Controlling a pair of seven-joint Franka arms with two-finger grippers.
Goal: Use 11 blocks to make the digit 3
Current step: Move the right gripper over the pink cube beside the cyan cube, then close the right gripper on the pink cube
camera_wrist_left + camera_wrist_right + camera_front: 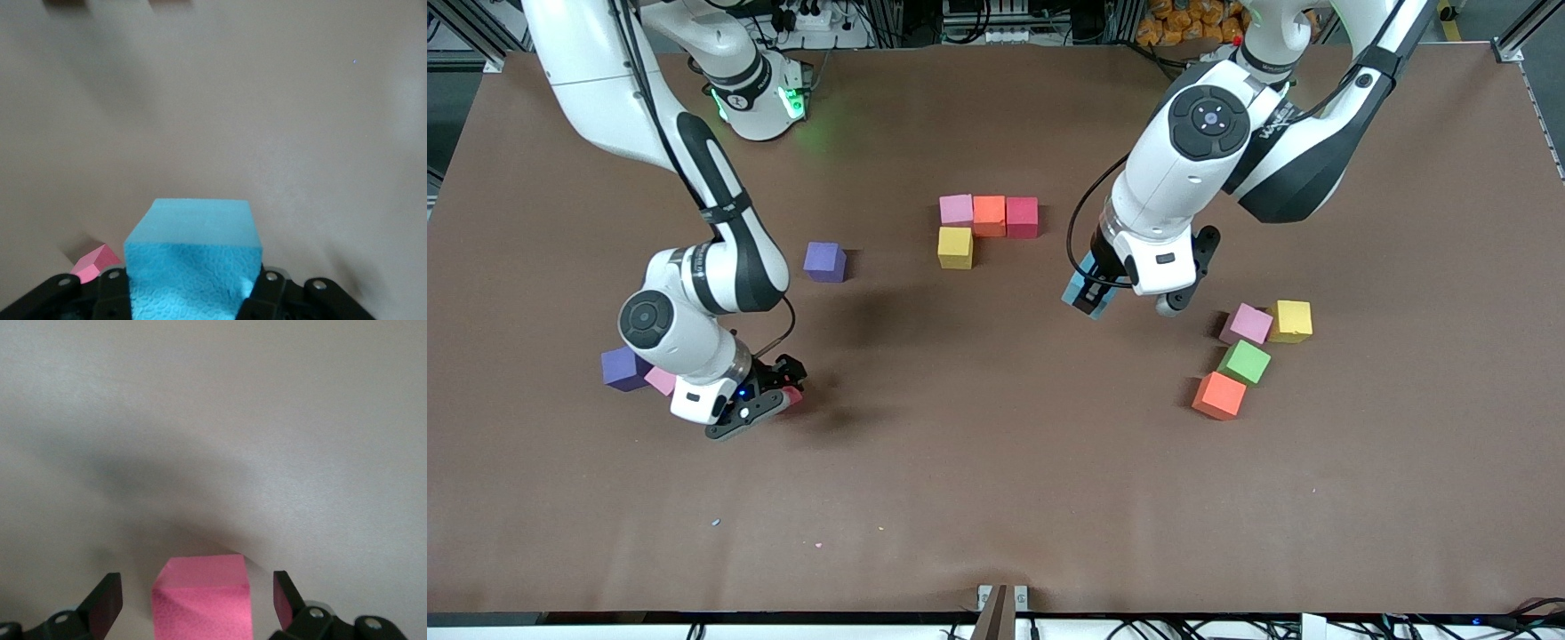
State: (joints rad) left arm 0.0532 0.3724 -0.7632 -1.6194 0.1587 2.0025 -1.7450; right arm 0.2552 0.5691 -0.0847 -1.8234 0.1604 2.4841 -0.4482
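Four blocks (987,227) sit at twelve o'clock on the surface (996,498). Left gripper (1092,292) pinches a light blue block (193,263); right gripper (197,600), spread, straddles a pink block (202,600). Likely light, slightly soft: grip flat sides.

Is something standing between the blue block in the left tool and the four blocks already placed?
Nothing visible. The left tool holds the blue block over bare table, beside the placed blocks.

A brown table (996,498) with orange packets (1187,22) and cables (996,27) past its edge.
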